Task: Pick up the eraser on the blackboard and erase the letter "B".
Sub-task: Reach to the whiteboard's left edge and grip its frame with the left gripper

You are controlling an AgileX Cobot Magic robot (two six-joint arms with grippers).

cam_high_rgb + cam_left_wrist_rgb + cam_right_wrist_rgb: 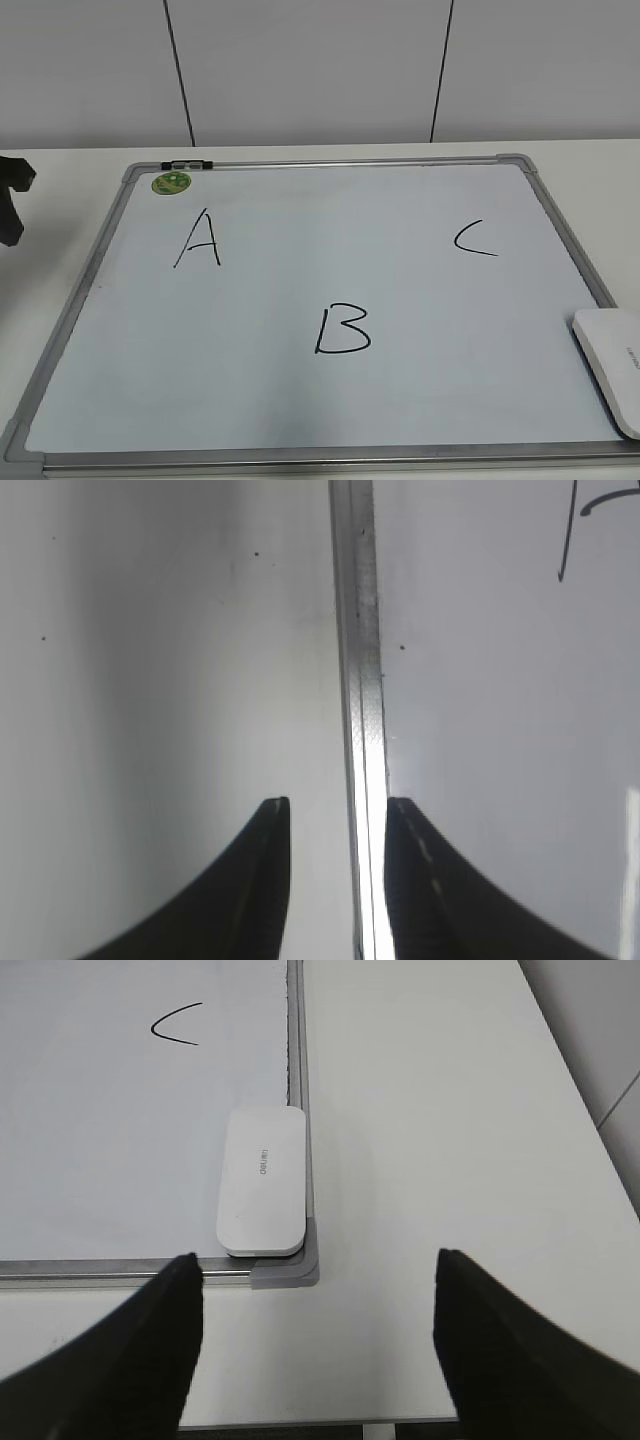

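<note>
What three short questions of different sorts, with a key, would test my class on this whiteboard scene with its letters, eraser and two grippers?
1. True or false: the eraser lies in a corner of the blackboard, against its frame.
2. Multiple choice: which letter is drawn nearest the green round magnet? (a) the letter "A" (b) the letter "B" (c) the letter "C"
3. Fill in: the right gripper is ____ and holds nothing, while the left gripper hangs over the board's frame edge.

Key: 1 true; 2 a; 3 open.
</note>
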